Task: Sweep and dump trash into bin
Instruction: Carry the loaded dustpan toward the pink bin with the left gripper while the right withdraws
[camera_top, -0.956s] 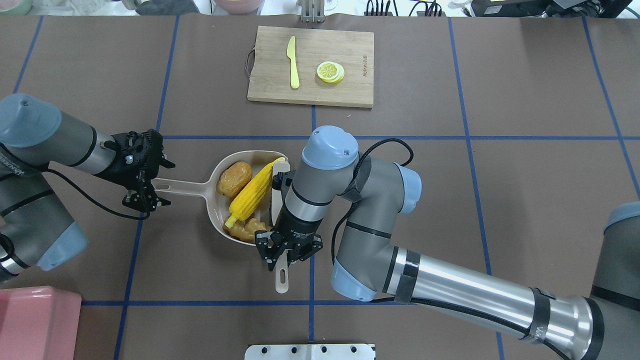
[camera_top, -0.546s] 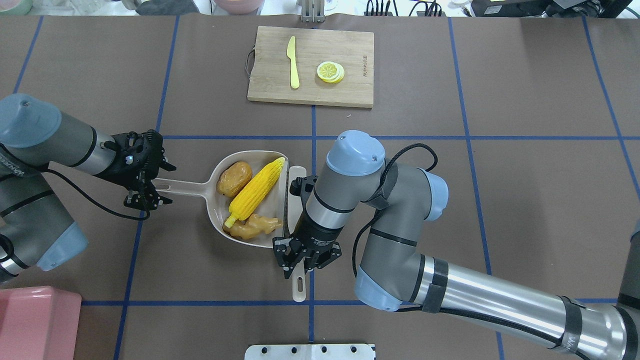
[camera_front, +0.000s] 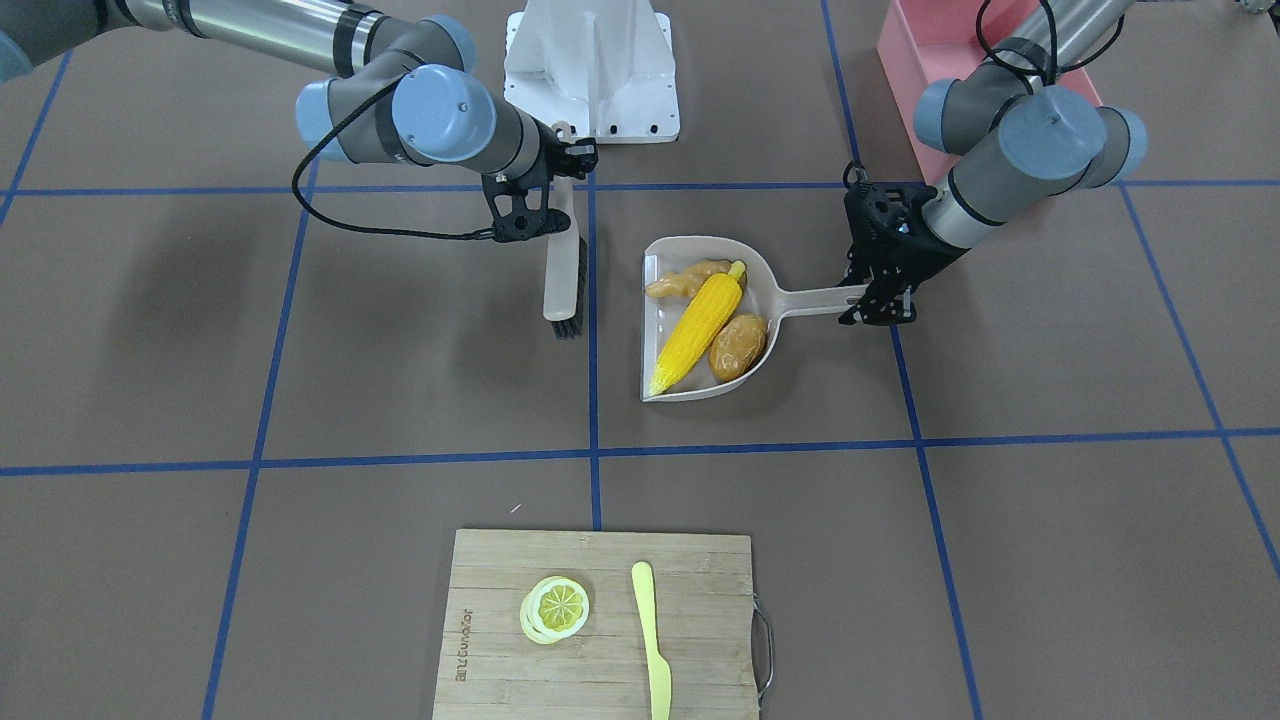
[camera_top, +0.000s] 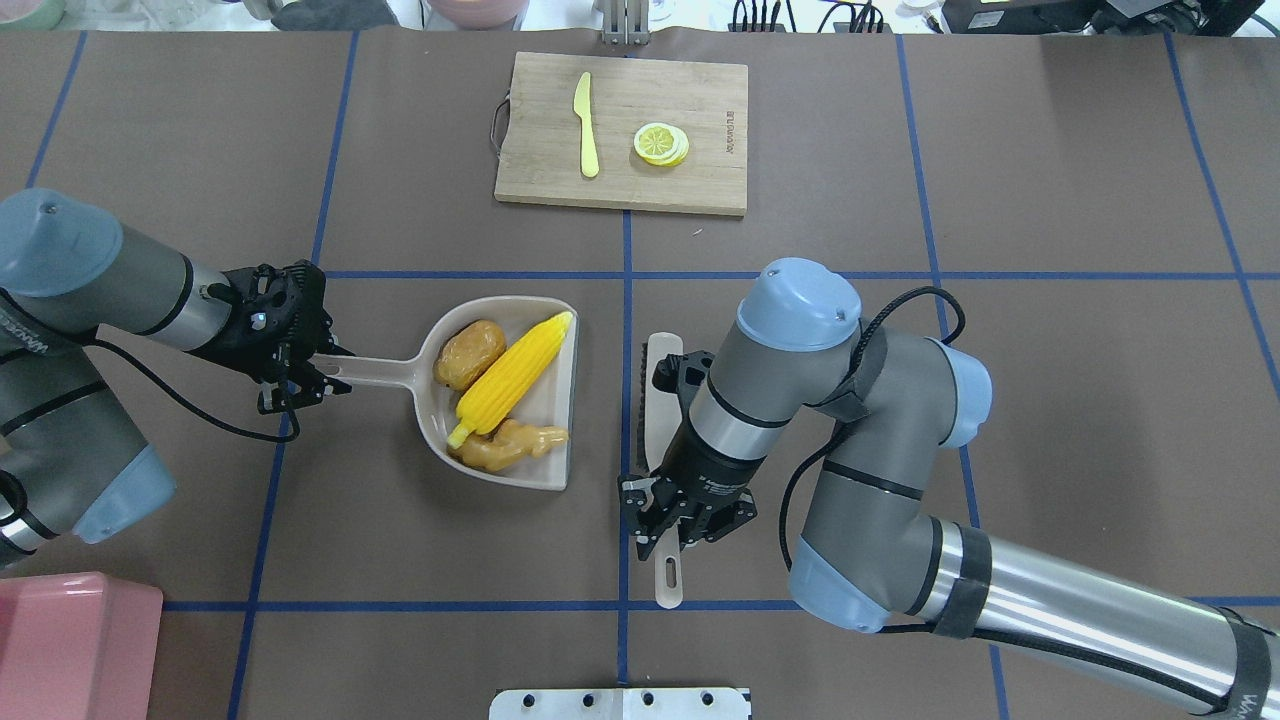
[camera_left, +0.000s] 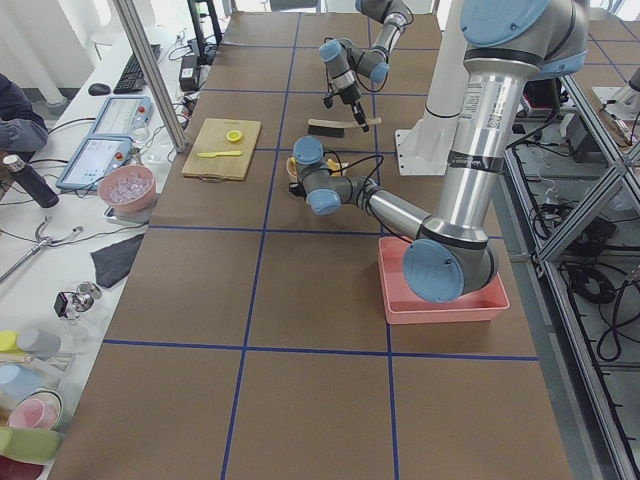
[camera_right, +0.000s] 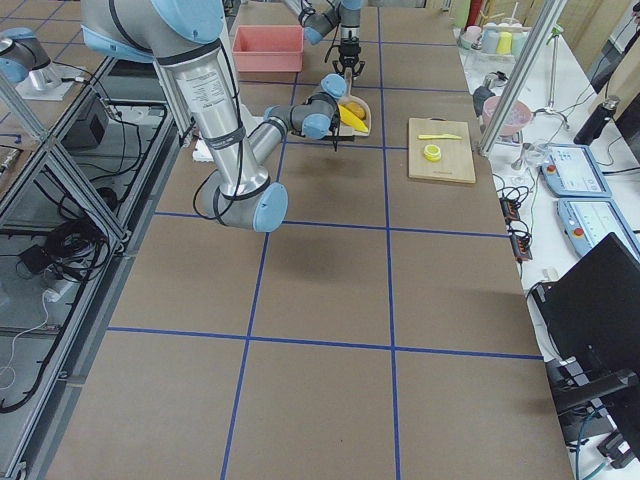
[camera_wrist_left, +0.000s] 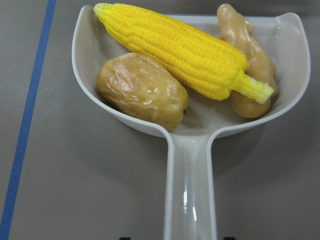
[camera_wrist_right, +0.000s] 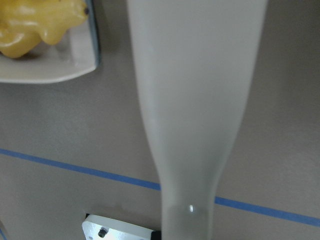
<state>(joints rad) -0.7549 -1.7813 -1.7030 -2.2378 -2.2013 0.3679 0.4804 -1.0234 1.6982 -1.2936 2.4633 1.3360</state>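
**Brush (camera_top: 660, 390) drawn clear of the loaded dustpan (camera_top: 556, 398)**

Since half a second ago, the right arm has carried the brush sideways, away from the dustpan's open edge. The brush is now past the blue tape line, near the pan but not touching it. Its dark bristles face the pan. The right gripper (camera_top: 670, 528) has its fingers pinched on the brush's narrow handle.

The beige dustpan holds all three pieces of trash. A yellow corn cob (camera_top: 512, 378) lies diagonally across the middle. A brown potato (camera_top: 468, 355) sits against the corn at the pan's rounded back, next to the handle. A tan ginger root (camera_top: 508, 447) lies on the corn's other side, reaching the open edge. The left gripper (camera_top: 310, 380) is closing its fingers around the end of the dustpan's handle.

The pink bin (camera_top: 70, 640) stands at the table's near left corner in the overhead view, well apart from the dustpan.

At the far side of the brown table (camera_top: 1050, 400), a wooden cutting board (camera_top: 700, 185) carries a pale yellow knife (camera_top: 585, 125) and a stack of lemon slices (camera_top: 660, 143), side by side and apart. A word is printed along one edge of the board, but it is too small to read. The lettering on the arms is also illegible.
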